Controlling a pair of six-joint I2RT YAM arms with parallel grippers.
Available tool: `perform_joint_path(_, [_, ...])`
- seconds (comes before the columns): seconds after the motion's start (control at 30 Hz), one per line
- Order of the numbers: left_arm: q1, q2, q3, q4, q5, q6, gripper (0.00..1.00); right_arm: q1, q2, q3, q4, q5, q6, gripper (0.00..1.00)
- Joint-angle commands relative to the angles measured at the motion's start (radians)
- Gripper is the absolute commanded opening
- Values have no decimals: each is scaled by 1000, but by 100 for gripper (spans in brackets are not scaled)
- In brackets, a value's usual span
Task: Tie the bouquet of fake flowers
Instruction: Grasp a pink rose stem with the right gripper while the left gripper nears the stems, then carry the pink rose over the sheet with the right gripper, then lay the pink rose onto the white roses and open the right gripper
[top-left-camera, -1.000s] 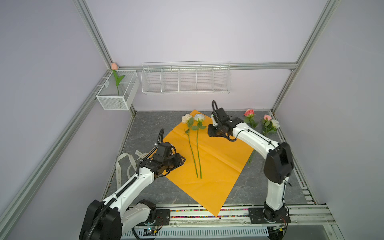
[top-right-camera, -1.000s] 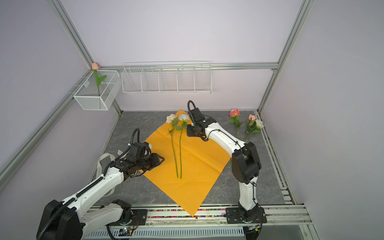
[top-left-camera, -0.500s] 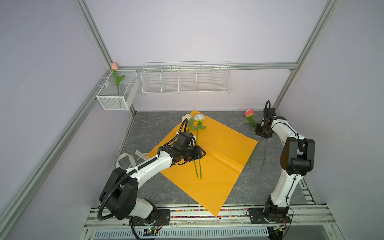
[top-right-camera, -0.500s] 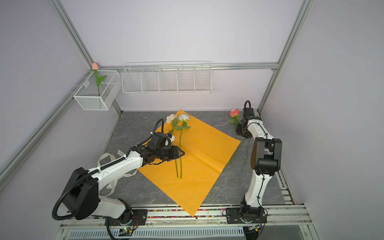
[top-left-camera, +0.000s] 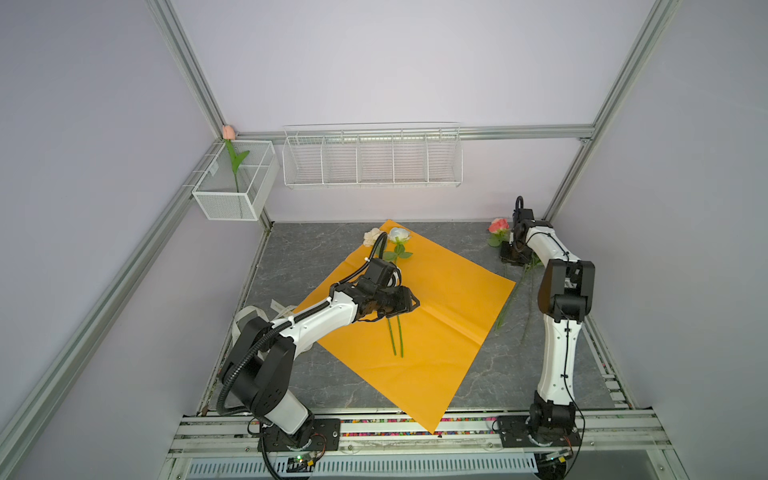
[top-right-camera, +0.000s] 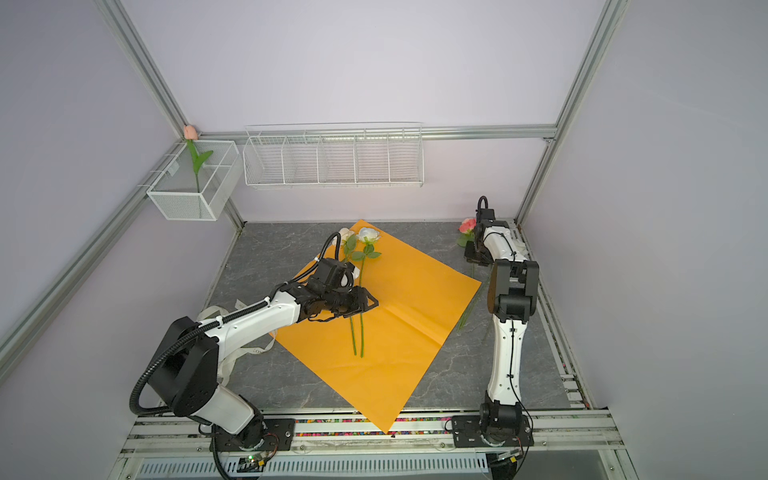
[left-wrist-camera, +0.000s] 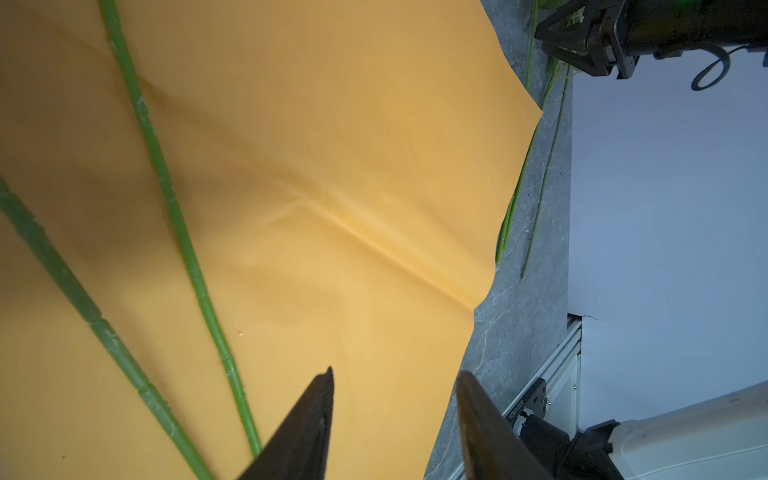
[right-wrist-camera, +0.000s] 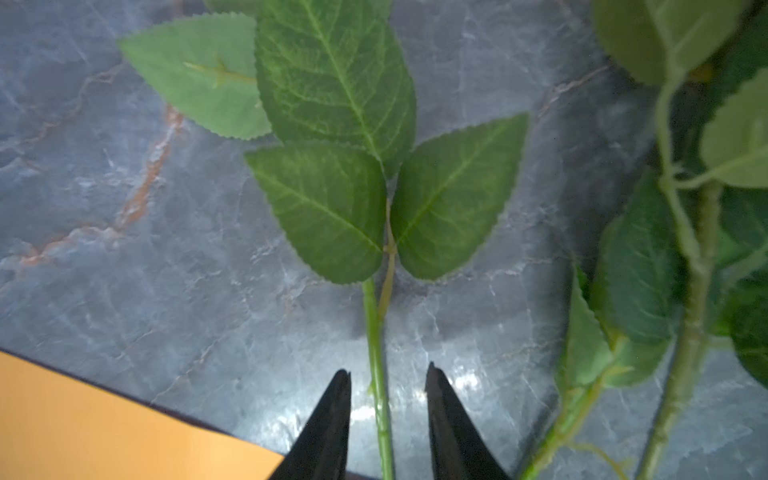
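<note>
On orange paper (top-left-camera: 449, 316), two roses (top-left-camera: 399, 235) lie side by side. The left gripper (left-wrist-camera: 395, 374) hovers over their stems (left-wrist-camera: 178, 216), fingers (left-wrist-camera: 307, 415) spread, empty — off the sheet, the right gripper (right-wrist-camera: 386, 370), fingers (right-wrist-camera: 328, 415) apart, straddles a third stem (right-wrist-camera: 374, 324) on the table (right-wrist-camera: 166, 249).

Colour check: orange wrapping paper (top-left-camera: 436, 316) on grey marbled worktop (top-left-camera: 307, 249).
Paper plain, unpatterned; worktop veined white and rust. Cream rose (top-left-camera: 371, 237), bluish-white rose (top-left-camera: 399, 235), pink rose (top-left-camera: 498, 225); stems (left-wrist-camera: 174, 208) mid-green, leaves (right-wrist-camera: 332, 75) darker green with pale veins. Tulip (top-left-camera: 227, 132) pink; wire baskets (top-left-camera: 372, 158) white. Arms (top-left-camera: 328, 311) white with black joints; walls (top-left-camera: 374, 62) pale lilac.
</note>
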Motion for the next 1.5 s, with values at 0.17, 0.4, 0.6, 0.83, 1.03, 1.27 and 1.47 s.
perform_joint_path(0.17, [-3, 14, 34, -40, -12, 38, 49, 29, 62, 29, -76, 61, -56, 22])
perform_joint_path(0.4, [-3, -10, 29, -65, -28, 49, 49, 26, -38, 47, -78, 125, -95, 8])
perform_joint_path(0.6, [-3, -41, 2, -54, -37, 38, 49, 23, -218, -58, -70, 168, -103, 8])
perform_joint_path(0.83, [-2, -123, -36, -101, -131, 45, 49, 15, -428, -223, -57, 138, -76, 8])
perform_joint_path(1.03, [62, -259, -116, -200, -318, -51, 51, 141, -650, -548, 128, -128, 64, 8])
perform_joint_path(1.27, [176, -471, -297, -151, -333, -71, 54, 443, -574, -620, 352, -173, 239, 8])
perform_joint_path(1.47, [193, -546, -320, -198, -350, -75, 54, 604, -407, -452, 383, -81, 251, 8])
